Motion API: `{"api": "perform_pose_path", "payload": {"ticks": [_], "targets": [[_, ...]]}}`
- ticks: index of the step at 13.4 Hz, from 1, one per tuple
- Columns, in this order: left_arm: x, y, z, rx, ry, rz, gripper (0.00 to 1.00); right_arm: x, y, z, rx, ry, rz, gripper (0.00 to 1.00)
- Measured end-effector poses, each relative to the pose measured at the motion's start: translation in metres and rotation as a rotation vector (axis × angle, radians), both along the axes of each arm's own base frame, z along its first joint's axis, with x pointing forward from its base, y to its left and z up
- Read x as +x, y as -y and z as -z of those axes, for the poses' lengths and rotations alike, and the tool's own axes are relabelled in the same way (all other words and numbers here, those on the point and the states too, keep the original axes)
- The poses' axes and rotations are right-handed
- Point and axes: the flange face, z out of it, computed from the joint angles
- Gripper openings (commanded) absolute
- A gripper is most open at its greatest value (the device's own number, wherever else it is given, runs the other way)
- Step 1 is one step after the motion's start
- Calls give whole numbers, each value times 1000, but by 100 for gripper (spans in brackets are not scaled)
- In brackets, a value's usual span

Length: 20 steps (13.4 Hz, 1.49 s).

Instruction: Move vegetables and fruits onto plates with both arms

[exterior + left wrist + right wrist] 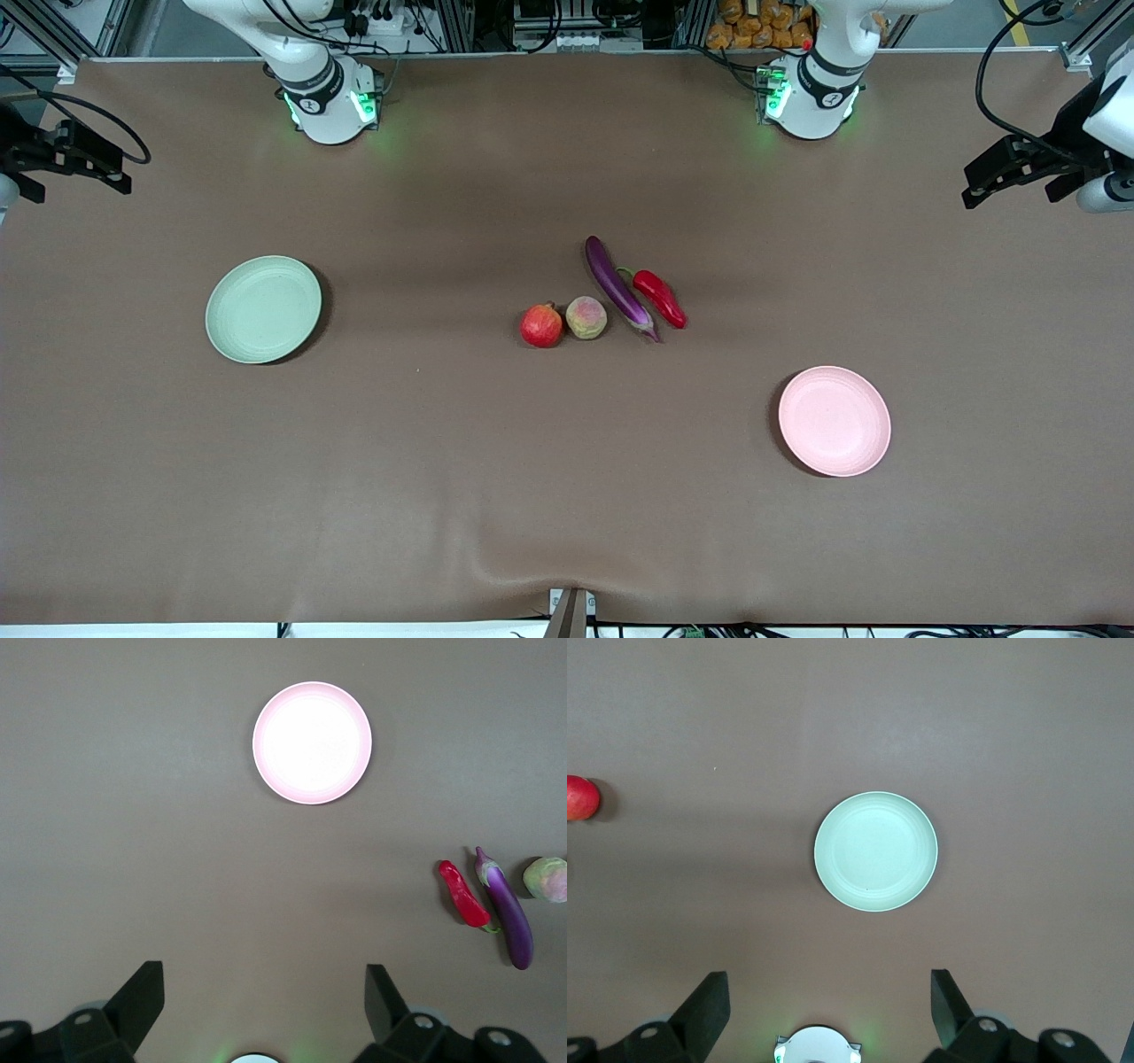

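The purple eggplant (pixel 617 288) and red chili pepper (pixel 661 299) lie side by side mid-table. The peach (pixel 586 317) and pomegranate (pixel 541 325) sit beside them, toward the right arm's end. The pale green plate (pixel 263 309) stands empty toward the right arm's end. The pale pink plate (pixel 834 421) stands empty toward the left arm's end, nearer the camera. My left gripper (pixel 264 992) is open and empty, high over the table near its base, with the pink plate (pixel 312 742), chili (pixel 463 895) and eggplant (pixel 507 917) below. My right gripper (pixel 830 992) is open and empty, high over the green plate (pixel 875 851).
Brown cloth (pixel 443 496) covers the table. The arms' green-lit bases (pixel 332 106) (pixel 802 97) stand along the table edge farthest from the camera. My black grippers with cables jut in at both ends of the table (pixel 75 159) (pixel 1019 168).
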Motion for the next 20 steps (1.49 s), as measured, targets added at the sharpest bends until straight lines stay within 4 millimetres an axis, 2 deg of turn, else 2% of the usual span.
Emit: {"api": "perform_pose_path", "payload": {"ticks": [8,11,20], "targets": [[-1,-1,-13,-2,26,-1,100,0,0,1,4,-4,0,100],[0,4,-10,-1,20,7,100,0,-1,1,11,-5,-1,100],[1,2,-5,1,-4,-16,100,0,-2,5,17,-21,-1,100]]}}
